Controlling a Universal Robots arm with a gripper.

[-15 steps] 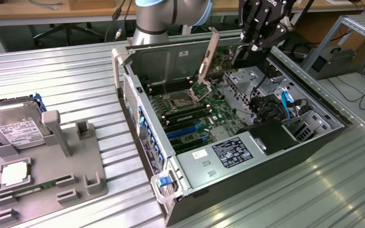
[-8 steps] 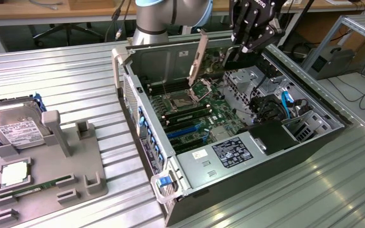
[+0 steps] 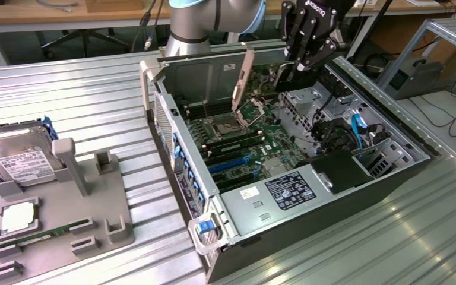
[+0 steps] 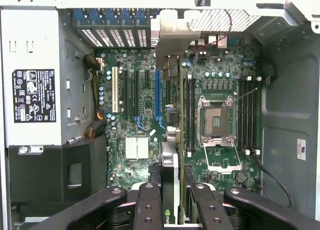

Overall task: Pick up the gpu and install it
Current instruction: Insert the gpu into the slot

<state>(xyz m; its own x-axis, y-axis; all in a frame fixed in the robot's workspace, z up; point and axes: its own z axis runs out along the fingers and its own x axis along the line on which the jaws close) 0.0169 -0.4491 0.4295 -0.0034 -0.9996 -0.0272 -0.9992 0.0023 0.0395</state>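
Black pincer (image 3: 301, 62) clenched on the gpu (image 4: 170, 165), fingers (image 4: 148, 205) either side of the card. The card hangs edge-down inside the open computer case (image 3: 323, 196). Its silvery bracket strip (image 3: 244, 77) points toward the rear slot openings of the case. The card is over the motherboard (image 4: 117, 162), just beside the long blue slot (image 4: 158, 98). Cannot tell if its connector edge has met any slot; looks unseated to me. Bare CPU socket (image 4: 216, 122) lies near the card. Well apart on the desk (image 3: 78, 101): grey holder (image 3: 62, 202) with hard drive (image 3: 18, 163) and memory stick (image 3: 42, 233).

Risks, my judgement:
- If the card is off-line from the slot, pressing could jam or bend the connector.
- The bracket could catch on the rear case frame.
- A tilted card could scrape the bare socket.
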